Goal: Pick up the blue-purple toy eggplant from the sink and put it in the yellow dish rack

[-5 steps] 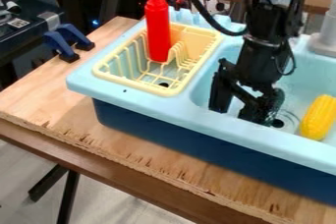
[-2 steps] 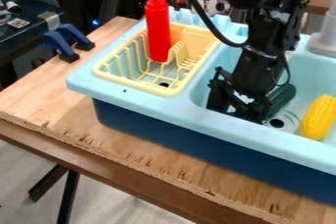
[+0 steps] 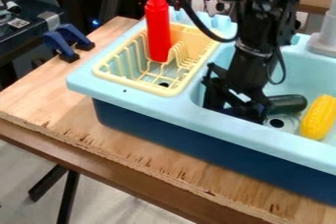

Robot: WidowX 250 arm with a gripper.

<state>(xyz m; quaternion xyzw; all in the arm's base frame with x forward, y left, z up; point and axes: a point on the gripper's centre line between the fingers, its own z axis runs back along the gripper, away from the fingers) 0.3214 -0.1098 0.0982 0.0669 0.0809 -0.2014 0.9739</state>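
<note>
Toy sink [image 3: 125,91] on wooden desk [image 3: 62,107]. Left side: yellow dish rack [image 3: 190,76], red bottle [image 3: 158,31] upright in it. Right basin [image 3: 305,78]: end effector [image 3: 231,111] low at left, can't tell if clenched or released; dark green cylinder [image 3: 287,104] just right of it, near drain [image 3: 277,123]; yellow corn [image 3: 318,117] farther right. Arm blocks part of basin. Grey faucet [image 3: 324,39] far right; blue clamps [image 3: 60,44] far left.
</note>
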